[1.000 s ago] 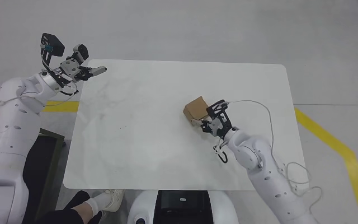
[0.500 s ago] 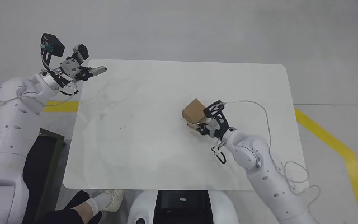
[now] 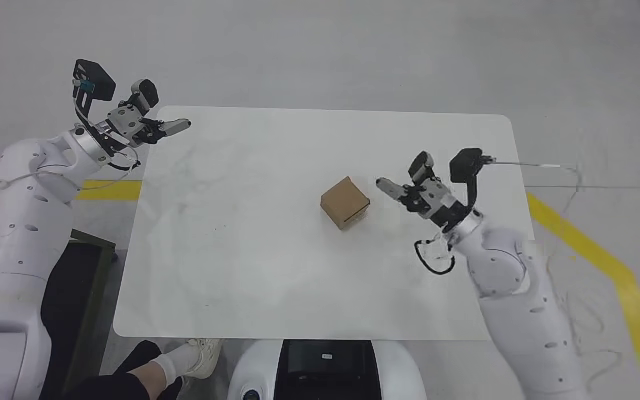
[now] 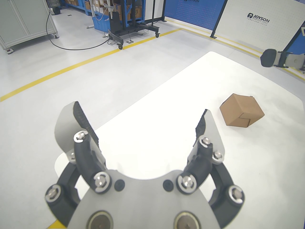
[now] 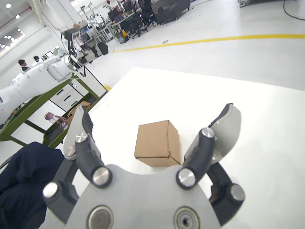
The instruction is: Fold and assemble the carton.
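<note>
A small brown carton (image 3: 345, 202), closed into a cube, rests alone on the white table (image 3: 250, 270) right of centre. In the right wrist view the carton (image 5: 157, 143) lies just ahead of my right gripper (image 5: 157, 117), whose fingers are spread with nothing between them. From above, the right gripper (image 3: 395, 180) hangs a short way right of the box without touching it. My left gripper (image 3: 172, 122) is open at the table's far left corner; its wrist view has the carton (image 4: 241, 113) far off beyond the left gripper (image 4: 140, 117).
The table's edges are all in the top view. A green-framed stand (image 5: 47, 101) with a dark cloth (image 5: 21, 175) is beside the table's left side. A yellow floor line (image 3: 575, 245) runs past the right edge.
My right gripper let go of the carton and drew back to the right, rising off the table. The carton now sits free, turned slightly. The left arm stayed put.
</note>
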